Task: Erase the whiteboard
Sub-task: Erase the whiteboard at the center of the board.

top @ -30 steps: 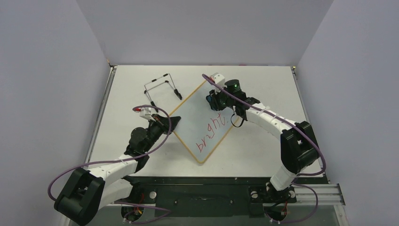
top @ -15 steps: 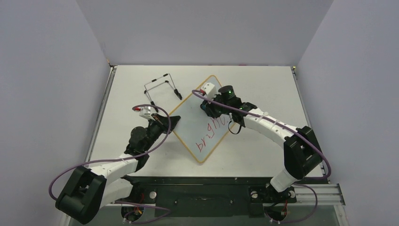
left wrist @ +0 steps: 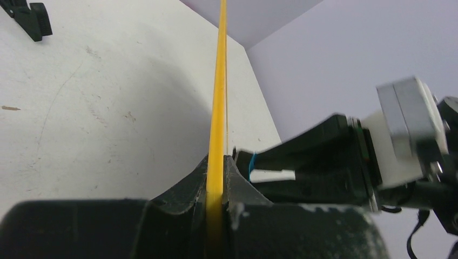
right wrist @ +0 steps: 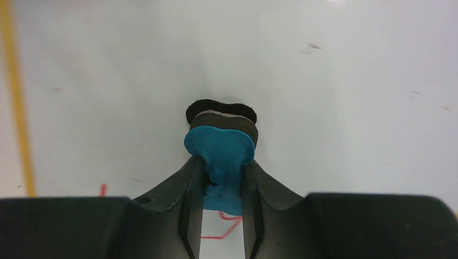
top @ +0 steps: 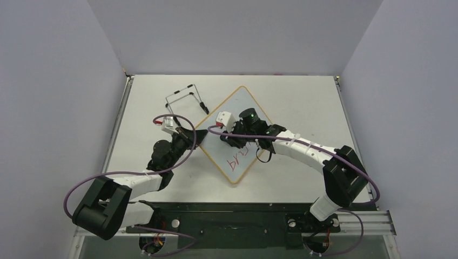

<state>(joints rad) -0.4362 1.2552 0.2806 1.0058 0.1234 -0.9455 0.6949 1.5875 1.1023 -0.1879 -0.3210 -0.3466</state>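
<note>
Red handwriting point(top: 236, 160) stands on the near half of the whiteboard point(top: 237, 105). Its far end is hidden. The visible letters seem to start "br"; the rest is illegible. No other text is readable.

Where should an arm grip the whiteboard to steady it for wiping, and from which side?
The whiteboard by its thin frame at the left corner, from the left: it is flat, so jaws close over face and back, away from the red writing. The left gripper holds it so.
</note>
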